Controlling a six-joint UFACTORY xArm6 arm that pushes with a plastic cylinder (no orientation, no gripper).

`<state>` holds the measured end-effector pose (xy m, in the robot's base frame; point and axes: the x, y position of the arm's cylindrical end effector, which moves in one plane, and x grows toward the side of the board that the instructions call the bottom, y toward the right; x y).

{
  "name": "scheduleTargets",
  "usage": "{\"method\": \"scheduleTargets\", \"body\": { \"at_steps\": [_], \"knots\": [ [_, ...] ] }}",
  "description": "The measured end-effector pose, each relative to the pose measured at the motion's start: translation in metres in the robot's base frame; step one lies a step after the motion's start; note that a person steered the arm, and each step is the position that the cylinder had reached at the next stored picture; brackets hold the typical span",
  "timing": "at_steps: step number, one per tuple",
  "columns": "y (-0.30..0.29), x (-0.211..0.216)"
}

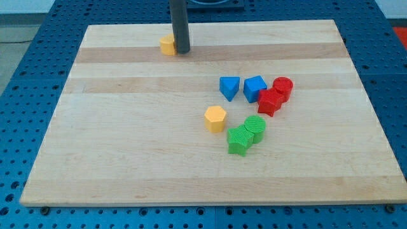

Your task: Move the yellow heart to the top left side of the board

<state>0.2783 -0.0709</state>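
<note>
The yellow heart (167,45) lies near the view's top edge of the wooden board (127,146), left of centre. My tip (182,51) is on the board right beside the heart, at its right side, touching or almost touching it. The dark rod rises straight up out of the view's top.
A yellow hexagon block (215,118) sits near the board's middle. To its right are a blue triangle (229,88), a blue block (255,87), a red star-like block (270,101) and a red cylinder (283,87). Below them lie a green cylinder (255,127) and a green block (239,140).
</note>
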Motion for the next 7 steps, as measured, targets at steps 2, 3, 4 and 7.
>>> {"method": "scheduleTargets", "body": {
  "at_steps": [2,3,4,7],
  "knots": [
    [-0.046,-0.027],
    [-0.074,-0.027],
    [-0.082,-0.016],
    [-0.138,-0.001]
  ]
}}
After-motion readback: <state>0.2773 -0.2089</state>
